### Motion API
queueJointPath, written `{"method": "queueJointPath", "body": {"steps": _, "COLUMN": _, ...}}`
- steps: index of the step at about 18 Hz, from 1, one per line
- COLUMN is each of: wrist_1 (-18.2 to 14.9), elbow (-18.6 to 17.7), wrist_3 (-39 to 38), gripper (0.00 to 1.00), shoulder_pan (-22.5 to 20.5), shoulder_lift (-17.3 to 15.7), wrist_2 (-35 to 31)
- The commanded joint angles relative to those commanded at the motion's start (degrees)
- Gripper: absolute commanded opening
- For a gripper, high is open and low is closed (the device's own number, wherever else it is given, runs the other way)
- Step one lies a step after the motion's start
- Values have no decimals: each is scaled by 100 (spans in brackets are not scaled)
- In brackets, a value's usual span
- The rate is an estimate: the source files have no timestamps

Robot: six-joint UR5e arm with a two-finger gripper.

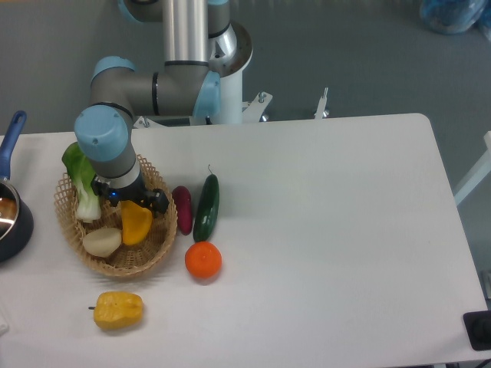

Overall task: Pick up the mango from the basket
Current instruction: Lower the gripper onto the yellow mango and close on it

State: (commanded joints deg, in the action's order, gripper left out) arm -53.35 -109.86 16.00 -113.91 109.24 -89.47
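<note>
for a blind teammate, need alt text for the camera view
The end effector sits over the mango in the basket, beside bok choy and a potato. On the table: cucumber, orange, yellow pepper.

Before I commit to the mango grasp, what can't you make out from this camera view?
- Gripper: the wrist above hides the fingers, so open or closed on the mango is unclear.
- Mango's upper end: hidden under the gripper.
- Basket interior beneath the arm: hidden.
- Pot: cut off by the left edge.
</note>
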Motion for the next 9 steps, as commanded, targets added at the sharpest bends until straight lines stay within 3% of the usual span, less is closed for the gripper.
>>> {"method": "queueJointPath", "body": {"steps": 4, "wrist_1": 35, "elbow": 70, "wrist_3": -158, "gripper": 100, "shoulder_pan": 0, "shoulder_lift": 141, "wrist_2": -35}}
{"method": "queueJointPath", "body": {"steps": 5, "wrist_1": 35, "elbow": 96, "wrist_3": -202, "gripper": 89, "shoulder_pan": 0, "shoulder_lift": 150, "wrist_2": -44}}
{"method": "queueJointPath", "body": {"steps": 8, "wrist_1": 18, "elbow": 114, "wrist_3": -211, "gripper": 38, "shoulder_pan": 9, "shoulder_lift": 159, "wrist_2": -44}}
{"method": "queueJointPath", "body": {"steps": 9, "wrist_1": 18, "elbow": 114, "wrist_3": -211, "gripper": 32, "shoulder_pan": 9, "shoulder_lift": 167, "wrist_2": -35}}
